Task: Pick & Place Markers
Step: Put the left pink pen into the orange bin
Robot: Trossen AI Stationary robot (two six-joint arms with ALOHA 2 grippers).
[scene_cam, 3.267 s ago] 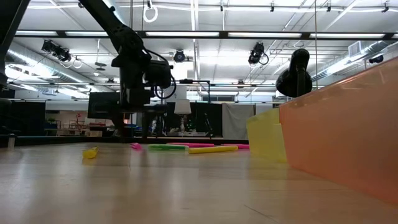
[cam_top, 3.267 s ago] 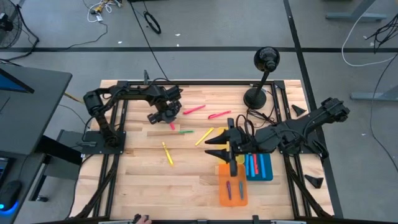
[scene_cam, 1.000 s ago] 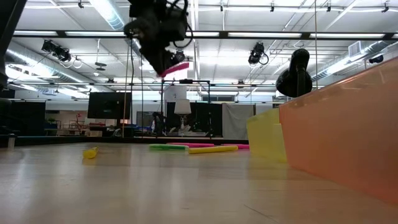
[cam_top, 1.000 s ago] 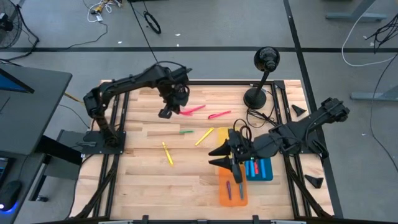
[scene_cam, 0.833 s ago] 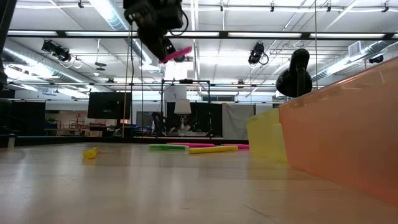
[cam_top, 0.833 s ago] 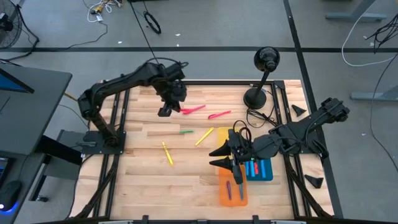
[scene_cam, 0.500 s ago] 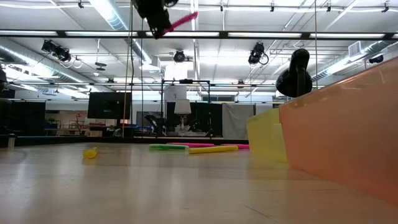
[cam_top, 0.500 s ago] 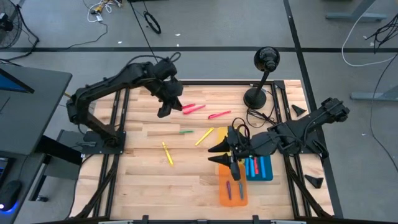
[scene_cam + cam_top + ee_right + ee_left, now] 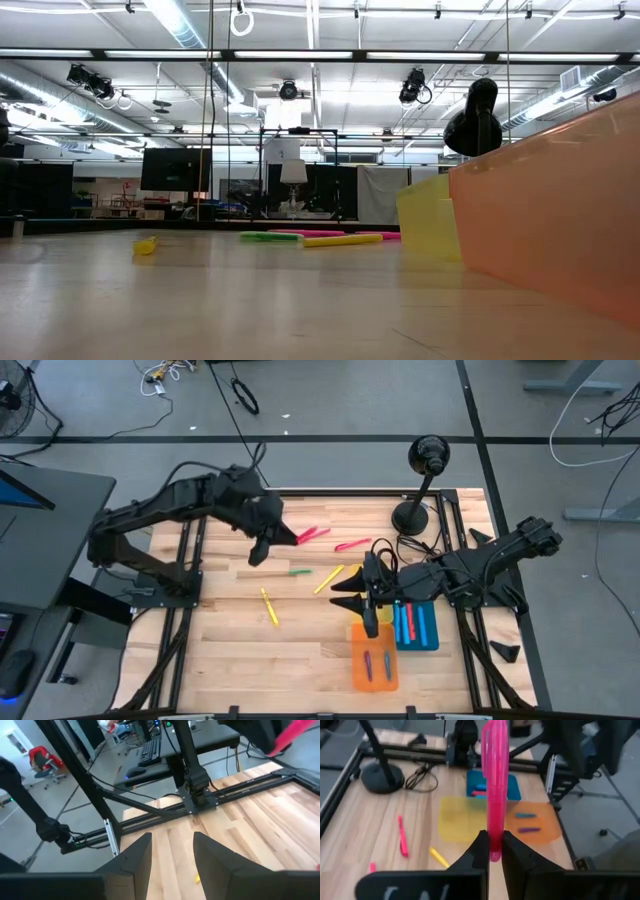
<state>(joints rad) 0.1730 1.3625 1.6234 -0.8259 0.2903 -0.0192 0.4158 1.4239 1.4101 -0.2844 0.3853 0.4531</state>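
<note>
My left gripper [image 9: 266,540] hangs high over the table's far left part, shut on a pink marker [image 9: 495,785]. Loose markers lie flat on the wood: two pink [image 9: 314,534] [image 9: 351,544], one green [image 9: 298,571], two yellow [image 9: 329,579] [image 9: 269,607]. My right gripper [image 9: 350,600] stands open over the yellow tray [image 9: 465,817], nothing between its fingers [image 9: 172,855]. The orange tray [image 9: 374,665] and the blue tray [image 9: 415,625] hold markers. Neither gripper shows in the low view. My left gripper pinches the pink marker by one end [image 9: 495,837] between its two fingertips. The fingers slant down toward the table's right side and lie across the marker. The marker juts out from them [image 9: 287,536], lifted clear of the table.
A black stand with a round head [image 9: 425,490] rises at the far right, cables beside it. In the low view the orange tray's wall [image 9: 560,200] and the yellow tray [image 9: 428,225] fill the right. Bare wood lies at the near left.
My left gripper has risen with the pink marker, out of the top of the low view, and rolled, so the marker has turned about. My right gripper has stayed about in place, still open.
</note>
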